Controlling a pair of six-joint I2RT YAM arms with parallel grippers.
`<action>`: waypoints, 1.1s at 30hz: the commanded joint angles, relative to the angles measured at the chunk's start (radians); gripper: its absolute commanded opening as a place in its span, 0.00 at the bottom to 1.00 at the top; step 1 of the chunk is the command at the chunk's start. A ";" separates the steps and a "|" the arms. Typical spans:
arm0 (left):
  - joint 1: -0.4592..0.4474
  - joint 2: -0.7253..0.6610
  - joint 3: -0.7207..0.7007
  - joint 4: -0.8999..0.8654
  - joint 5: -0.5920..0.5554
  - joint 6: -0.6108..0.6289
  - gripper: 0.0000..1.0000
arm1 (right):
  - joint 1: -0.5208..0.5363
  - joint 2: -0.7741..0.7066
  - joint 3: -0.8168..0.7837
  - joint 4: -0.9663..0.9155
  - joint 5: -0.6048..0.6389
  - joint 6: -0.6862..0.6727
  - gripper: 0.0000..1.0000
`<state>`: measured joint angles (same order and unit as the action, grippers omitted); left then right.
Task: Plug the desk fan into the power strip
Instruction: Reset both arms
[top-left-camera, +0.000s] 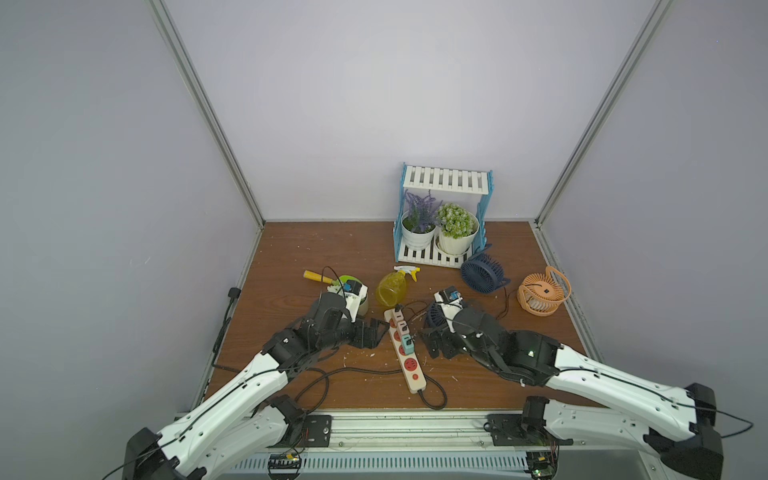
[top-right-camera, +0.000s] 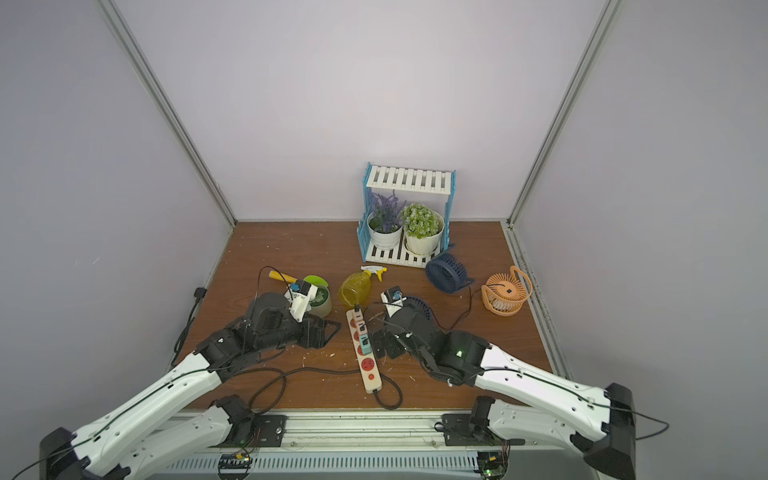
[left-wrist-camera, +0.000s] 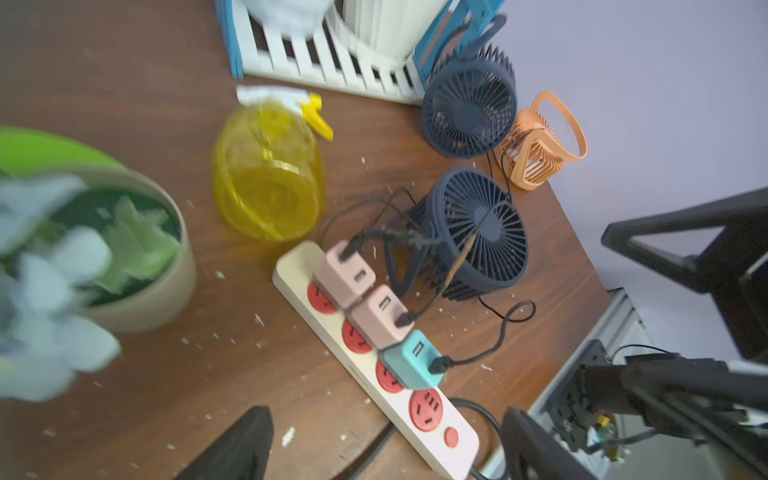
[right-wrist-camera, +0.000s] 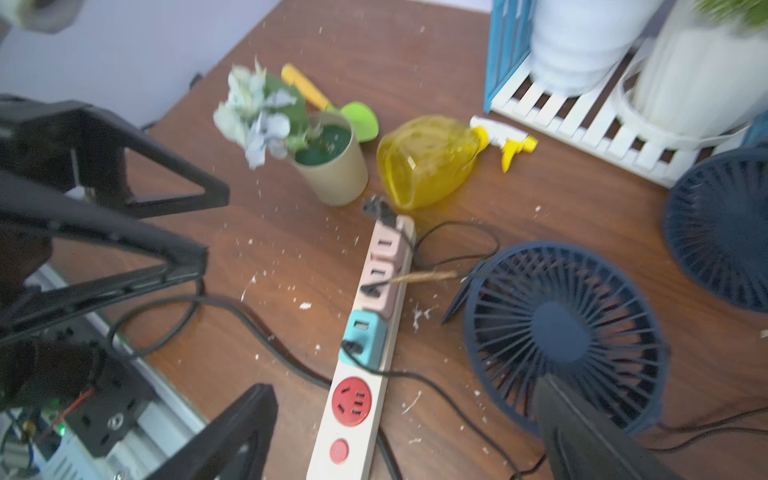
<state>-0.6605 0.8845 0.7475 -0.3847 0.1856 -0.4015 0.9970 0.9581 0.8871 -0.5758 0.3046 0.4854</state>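
The cream power strip (top-left-camera: 417, 381) (top-right-camera: 370, 381) lies lengthways near the table's front middle. Two pink adapters (left-wrist-camera: 345, 276) and a teal adapter (left-wrist-camera: 411, 359) (right-wrist-camera: 365, 336) sit in its sockets, each with a black cable. One red socket (right-wrist-camera: 351, 401) and the red button (right-wrist-camera: 338, 451) are uncovered. A navy desk fan (top-left-camera: 434, 316) (right-wrist-camera: 561, 332) stands just right of the strip. My left gripper (top-left-camera: 370, 332) (left-wrist-camera: 386, 413) is open, left of the strip. My right gripper (top-left-camera: 432, 338) (right-wrist-camera: 405, 388) is open on the strip's right, by the fan. Neither holds anything.
A second navy fan (top-left-camera: 482, 274) and an orange fan (top-left-camera: 542, 293) stand at the right. A blue-white rack (top-left-camera: 446, 178) with two potted plants is at the back. A yellow spray bottle (top-left-camera: 391, 287), a beige plant pot (top-left-camera: 362, 305) and a trowel (top-left-camera: 318, 276) lie beyond the strip.
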 joint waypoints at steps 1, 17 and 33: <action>0.032 0.050 0.086 -0.106 -0.146 0.146 0.92 | -0.118 -0.033 -0.023 0.060 -0.038 -0.070 0.99; 0.501 0.112 -0.031 0.370 -0.510 0.065 0.99 | -0.952 -0.043 -0.235 0.303 -0.296 -0.150 0.99; 0.496 0.502 -0.396 1.167 -0.555 0.368 0.99 | -1.052 0.073 -0.527 0.977 -0.198 -0.392 0.99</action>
<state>-0.1696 1.3060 0.3794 0.5388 -0.4355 -0.1219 -0.0547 1.0161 0.3775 0.2207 0.1131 0.1860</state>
